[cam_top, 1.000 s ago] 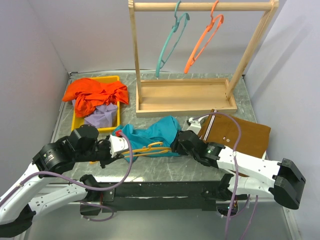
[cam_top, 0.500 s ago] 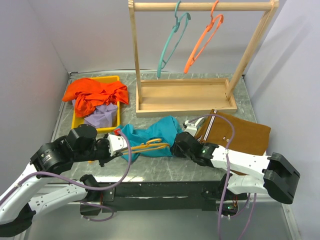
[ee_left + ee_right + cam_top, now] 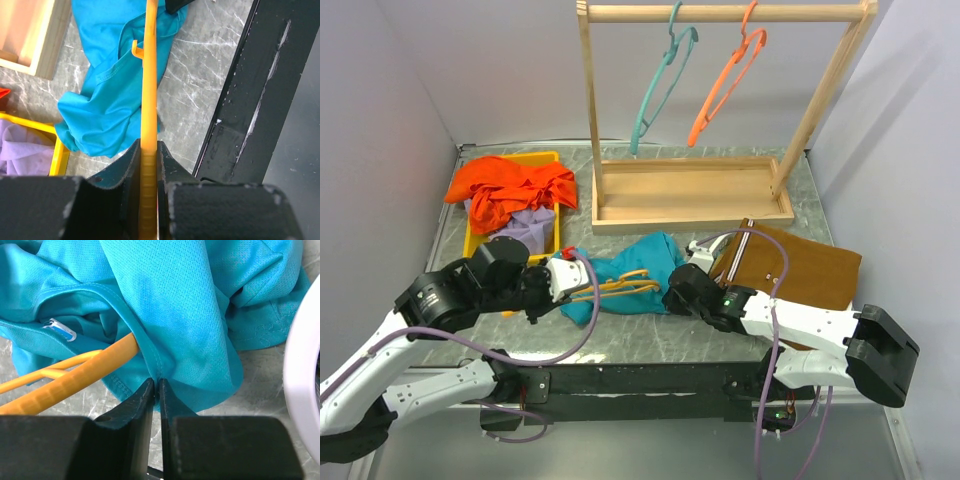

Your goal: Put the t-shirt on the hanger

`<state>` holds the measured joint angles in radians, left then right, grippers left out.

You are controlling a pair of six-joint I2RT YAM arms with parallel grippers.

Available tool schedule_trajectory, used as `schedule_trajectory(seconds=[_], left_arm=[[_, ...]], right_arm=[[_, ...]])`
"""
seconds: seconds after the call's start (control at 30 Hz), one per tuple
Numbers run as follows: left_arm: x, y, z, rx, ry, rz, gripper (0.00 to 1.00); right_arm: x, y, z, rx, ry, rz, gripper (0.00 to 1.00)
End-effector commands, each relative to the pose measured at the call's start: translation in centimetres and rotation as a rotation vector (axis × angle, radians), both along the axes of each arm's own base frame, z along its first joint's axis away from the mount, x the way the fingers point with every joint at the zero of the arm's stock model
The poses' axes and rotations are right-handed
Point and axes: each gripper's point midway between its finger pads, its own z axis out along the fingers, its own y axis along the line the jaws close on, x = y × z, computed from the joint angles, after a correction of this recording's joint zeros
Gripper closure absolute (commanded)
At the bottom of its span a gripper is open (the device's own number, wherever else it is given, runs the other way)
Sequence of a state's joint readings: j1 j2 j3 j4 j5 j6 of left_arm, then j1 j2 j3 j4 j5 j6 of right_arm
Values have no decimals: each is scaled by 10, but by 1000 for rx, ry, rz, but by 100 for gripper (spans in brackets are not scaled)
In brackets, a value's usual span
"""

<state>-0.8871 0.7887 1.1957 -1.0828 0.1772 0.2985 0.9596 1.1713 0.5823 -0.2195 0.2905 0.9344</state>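
The teal t-shirt (image 3: 638, 258) lies crumpled on the table in front of the wooden rack. The thin yellow hanger (image 3: 620, 284) is pushed partly into it, one arm running under a hem (image 3: 75, 376). My left gripper (image 3: 563, 282) is shut on the hanger's bar (image 3: 149, 75), which runs straight out between the jaws (image 3: 148, 146) over the t-shirt (image 3: 107, 102). My right gripper (image 3: 672, 291) sits at the shirt's right side. In the right wrist view its jaws (image 3: 156, 383) are shut on a seamed edge of the t-shirt (image 3: 190, 310). The hanger's hook is in view.
A yellow tray (image 3: 475, 243) at the left holds an orange-red garment (image 3: 510, 185) and a lavender one (image 3: 525, 232). The wooden rack (image 3: 692, 192) behind carries a teal hanger (image 3: 660, 85) and an orange hanger (image 3: 725, 75). A brown board (image 3: 810, 265) lies at the right.
My right gripper has closed onto the t-shirt's edge. The left arm has shifted up and right a little with the hanger, and the shirt's left end has bunched nearer the tray.
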Motion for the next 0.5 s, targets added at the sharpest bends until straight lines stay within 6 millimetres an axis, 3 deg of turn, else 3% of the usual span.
schedule_trajectory(seconds=[0.0, 0.27, 0.47], left_arm=[[0, -3, 18, -40, -36, -18, 99], [2, -10, 7, -30, -15, -28, 99], [2, -17, 6, -51, -5, -37, 99]], right_arm=[[9, 3, 8, 14, -38, -22, 87], [18, -8, 22, -23, -92, -58, 100], [32, -3, 57, -28, -168, -62, 100]])
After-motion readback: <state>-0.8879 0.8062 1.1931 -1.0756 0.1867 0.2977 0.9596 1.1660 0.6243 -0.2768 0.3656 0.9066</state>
